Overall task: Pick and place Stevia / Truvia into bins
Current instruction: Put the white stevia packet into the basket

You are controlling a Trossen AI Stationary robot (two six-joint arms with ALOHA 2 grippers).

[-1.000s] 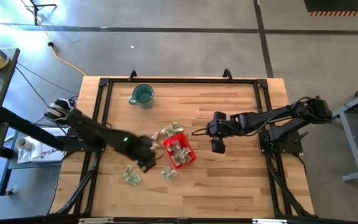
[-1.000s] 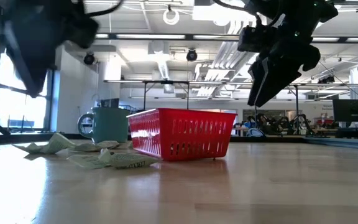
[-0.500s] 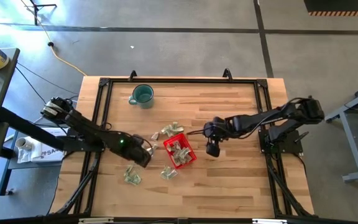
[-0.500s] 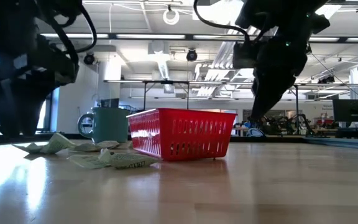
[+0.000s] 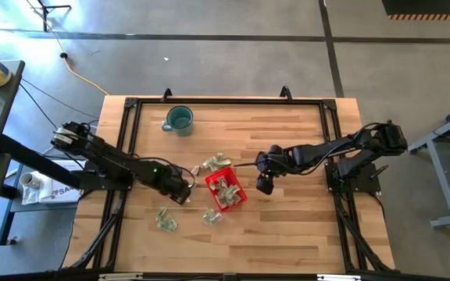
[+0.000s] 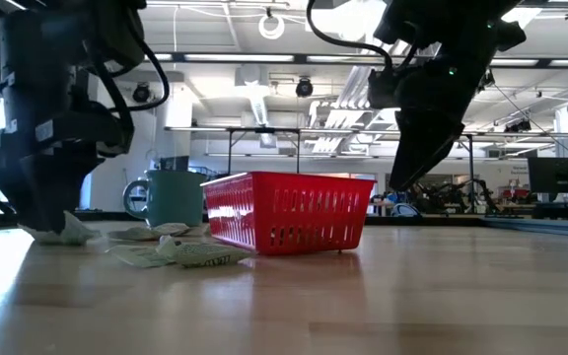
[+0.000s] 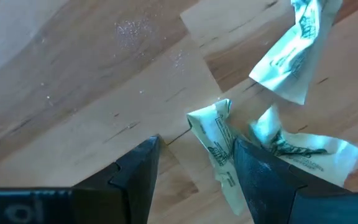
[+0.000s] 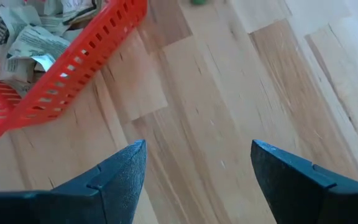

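Observation:
The red bin (image 5: pixel 226 190) (image 6: pixel 289 210) stands mid-table with several crumpled sachets (image 8: pixel 27 34) inside. More green-and-white sachets lie flat on the wood around it: on its far side (image 5: pixel 213 163), on its near side (image 5: pixel 212 216) and near-left (image 5: pixel 165 221). My left gripper (image 5: pixel 180 190) (image 7: pixel 194 149) is open and down at the table just left of the bin, its fingers on either side of one crumpled sachet (image 7: pixel 215 149). Two others (image 7: pixel 291 56) lie just beyond. My right gripper (image 5: pixel 266 186) (image 8: pixel 197 155) is open and hovers above bare wood right of the bin. My left gripper points down with the crumpled sachet (image 7: pixel 219 158) lying on the table between its open fingers, close against one finger (image 7: pixel 253 174). I cannot tell whether that finger touches it.
A teal mug (image 5: pixel 179 119) (image 6: pixel 171 195) stands near the table's far edge, left of centre. A black frame (image 5: pixel 225 101) runs round the tabletop. Bare wood spreads right of the bin and along the near edge.
My left gripper has come down from above the table to the tabletop at the sachets left of the bin, shifting slightly toward the far edge. My right gripper has moved a little toward the bin and lower.

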